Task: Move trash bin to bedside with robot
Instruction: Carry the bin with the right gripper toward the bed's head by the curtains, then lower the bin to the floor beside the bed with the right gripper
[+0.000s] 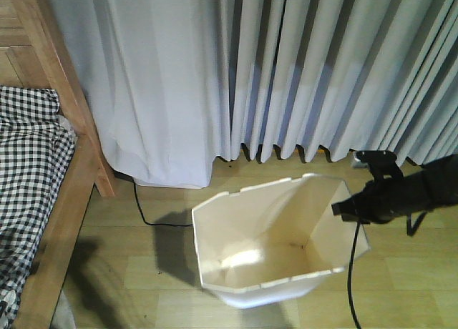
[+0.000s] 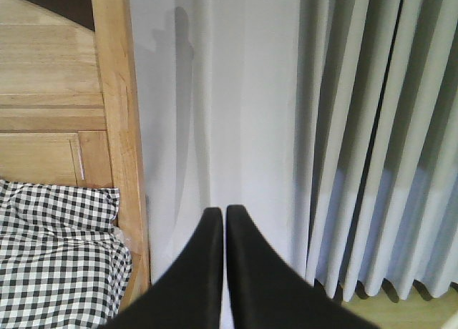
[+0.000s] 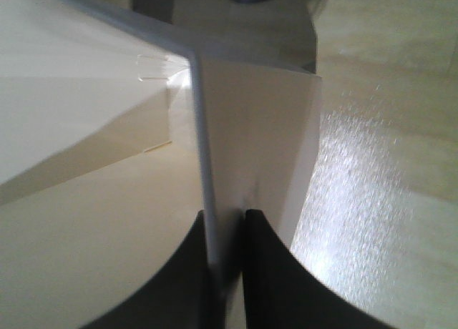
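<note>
- Right arm (image 1: 422, 186), slim and black: its jaws are clamped on the right-hand wall of the white plastic trash bin with the angular notched rim (image 1: 243, 236). One finger (image 3: 179, 286) sits inside against the cream lining and the other outside, with the wall pinched between them just below the rim.
- The bin is held tilted above the pale wood-plank floor (image 1: 143, 279), near the floor's far edge under the hem of the grey pleated curtain (image 1: 286, 71).
- Key relation: the bed with the light-brown wooden frame (image 1: 68, 214) and black-and-white checked bedding (image 1: 28, 150) lies left of the bin, with a strip of floor between them. Your grip is on the side of the bin away from the bed. The coming move is probably to lower the bin and set it upright on the floor.
- Left arm: the jaws are closed, the two black fingers (image 2: 204, 272) tip to tip on nothing. They face the curtain, with the wooden bed post (image 2: 118, 129) just to their left. This arm is nearer the bed but off the bin.
- A thin black cable (image 1: 168, 224) crosses the floor between post and bin and could snag.
- The bin looks empty, thin-walled and tapering downward. Expect the wall to flex and the bin to tip under a one-sided grip.
</note>
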Motion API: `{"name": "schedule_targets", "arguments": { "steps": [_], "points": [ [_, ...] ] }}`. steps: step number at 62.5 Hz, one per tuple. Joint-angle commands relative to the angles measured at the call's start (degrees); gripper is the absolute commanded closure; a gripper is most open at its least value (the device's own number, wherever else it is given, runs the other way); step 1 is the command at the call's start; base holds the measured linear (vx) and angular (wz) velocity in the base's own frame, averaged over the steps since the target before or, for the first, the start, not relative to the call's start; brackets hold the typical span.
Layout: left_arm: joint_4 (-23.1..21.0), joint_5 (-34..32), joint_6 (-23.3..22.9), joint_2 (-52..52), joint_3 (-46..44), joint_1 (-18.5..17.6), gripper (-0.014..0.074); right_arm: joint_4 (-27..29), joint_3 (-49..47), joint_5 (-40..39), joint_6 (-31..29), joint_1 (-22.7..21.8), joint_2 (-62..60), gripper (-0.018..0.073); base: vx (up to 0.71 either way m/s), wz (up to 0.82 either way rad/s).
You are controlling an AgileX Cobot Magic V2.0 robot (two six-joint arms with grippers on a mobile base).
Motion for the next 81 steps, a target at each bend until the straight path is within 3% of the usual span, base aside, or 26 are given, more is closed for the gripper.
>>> {"name": "schedule_targets", "arguments": {
  "steps": [1,25,59,81],
  "points": [
    [-0.22,-4.46,-0.52,-0.57,1.58,-0.31,0.0602,3.28,-4.62,6.97,2.69,-0.45,-0.36,0.0562,0.0,0.0],
    [-0.22,-4.46,-0.52,-0.57,1.58,-0.31,0.0602,3.11,-18.09,16.63,4.8,-7.32,17.94,0.0562,0.0,0.0],
    [-0.22,-4.46,-0.52,-0.57,1.58,-0.31,0.0602,3.71,-35.12,17.75,7.69,-7.05,35.36,0.0562,0.0,0.0],
    [-0.22,-4.46,-0.52,-0.57,1.58,-0.31,0.0602,3.62,-42.23,16.99,7.69,-2.09,41.91,0.0562,0.0,0.0]
  ]
}}
